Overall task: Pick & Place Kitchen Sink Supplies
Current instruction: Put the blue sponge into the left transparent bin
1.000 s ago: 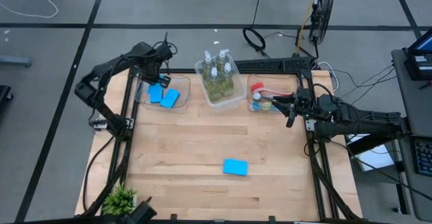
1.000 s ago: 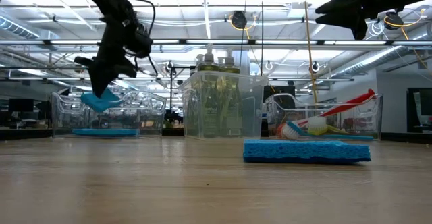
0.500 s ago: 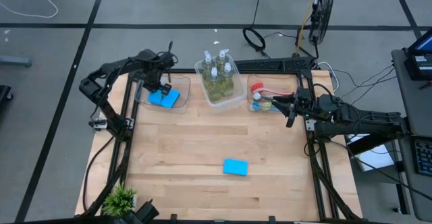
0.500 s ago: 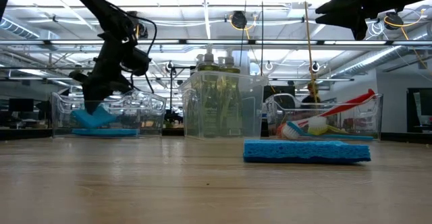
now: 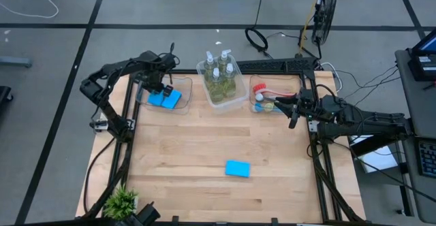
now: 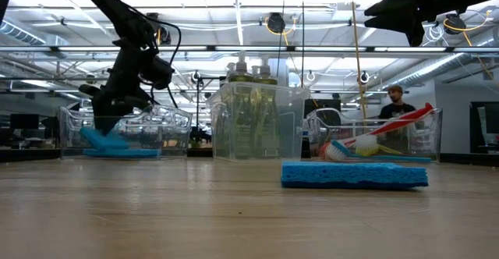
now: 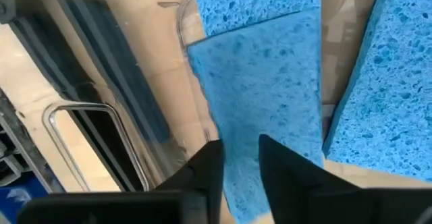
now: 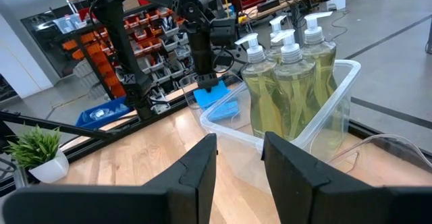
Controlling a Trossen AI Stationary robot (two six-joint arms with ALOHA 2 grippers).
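Sponge point(image 7: 270, 102) lower now, under left pincer point(image 7: 236, 163) (binned)

My left gripper point(image 6: 100, 117) hangs down into the clear bin point(image 6: 125, 133) at the far left of the table point(image 6: 234, 212), its tips at a tilted blue sponge point(image 6: 101, 140) that leans on another blue sponge lying flat on the bin's floor; I cannot tell whether my fingers grip it. My right arm point(image 6: 421, 5) waits high at the upper right. In the middle bin point(image 6: 257, 126) stand pump bottles point(image 6: 249, 73) of yellow-green soap. The right bin point(image 6: 374, 138) holds brushes, a red handle point(image 6: 401, 120) slanting up over the rim. One more blue sponge point(image 6: 355, 174) lies flat on the wood in front. A person point(image 6: 396, 103) shows far behind.
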